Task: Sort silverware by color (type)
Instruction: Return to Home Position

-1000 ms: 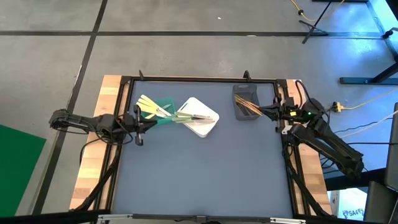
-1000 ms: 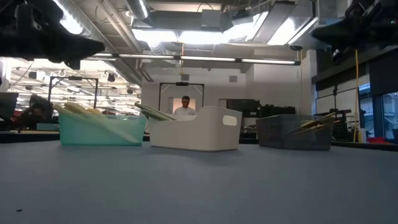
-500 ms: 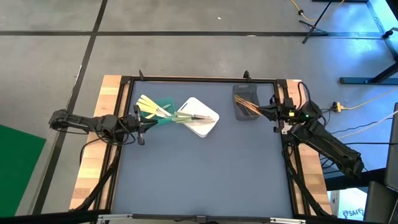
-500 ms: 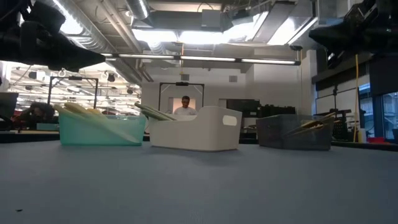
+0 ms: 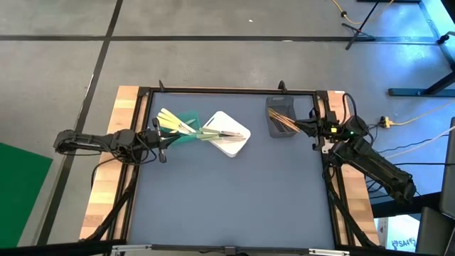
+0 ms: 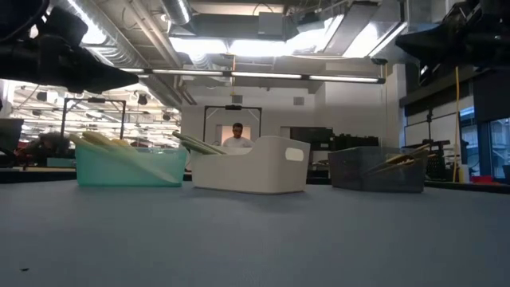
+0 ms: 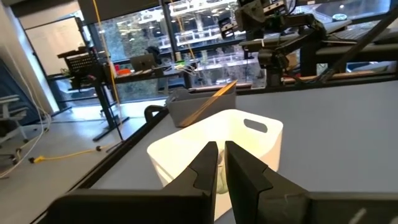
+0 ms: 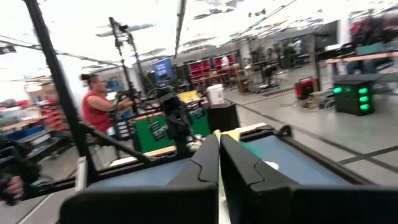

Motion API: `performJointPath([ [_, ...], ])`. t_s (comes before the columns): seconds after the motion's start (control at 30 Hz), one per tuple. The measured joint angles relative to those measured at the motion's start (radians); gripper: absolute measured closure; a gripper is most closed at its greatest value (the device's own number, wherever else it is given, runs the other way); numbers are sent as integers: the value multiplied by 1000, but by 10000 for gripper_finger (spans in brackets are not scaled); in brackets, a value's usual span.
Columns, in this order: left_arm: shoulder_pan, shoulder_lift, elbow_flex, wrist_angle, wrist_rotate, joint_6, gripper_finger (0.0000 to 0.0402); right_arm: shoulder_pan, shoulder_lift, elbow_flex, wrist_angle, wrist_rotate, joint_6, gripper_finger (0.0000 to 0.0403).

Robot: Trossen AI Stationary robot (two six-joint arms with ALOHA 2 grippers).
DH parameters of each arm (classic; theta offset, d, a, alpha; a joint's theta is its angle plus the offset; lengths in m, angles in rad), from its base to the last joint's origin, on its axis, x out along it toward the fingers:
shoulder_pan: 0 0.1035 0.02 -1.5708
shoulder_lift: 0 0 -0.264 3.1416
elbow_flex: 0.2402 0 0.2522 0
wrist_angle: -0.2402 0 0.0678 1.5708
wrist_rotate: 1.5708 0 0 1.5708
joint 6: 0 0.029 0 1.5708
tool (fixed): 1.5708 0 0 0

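My left gripper at ten o'clock and my right gripper at two o'clock are both clenched on nothing. The silverware lies toward twelve o'clock, in the green bin, white bin and grey bin.

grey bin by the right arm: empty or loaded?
Loaded: orange-brown utensils lie inside the grey bin, and in the low view their ends poke above its rim.

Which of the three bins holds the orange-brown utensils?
The dark grey bin, nearest the right gripper; the green bin and white bin hold pale ones.
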Motion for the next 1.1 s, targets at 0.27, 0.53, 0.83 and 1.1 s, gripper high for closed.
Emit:
performJointPath([
  [0.27, 18, 0, 0, 0, 2, -15, 395, 0, 6, -98, 117, 183, -31, 398],
  [0.53, 21, 0, 0, 0, -1, -18, 401, 0, 6, -157, 113, 261, -26, 398],
  [0.83, 21, 0, 0, 0, -1, -18, 400, 203, 21, -157, 117, 438, -77, 398],
  [1.1, 21, 0, 0, 0, -2, -17, 400, 432, 49, -157, 119, 603, -145, 398],
])
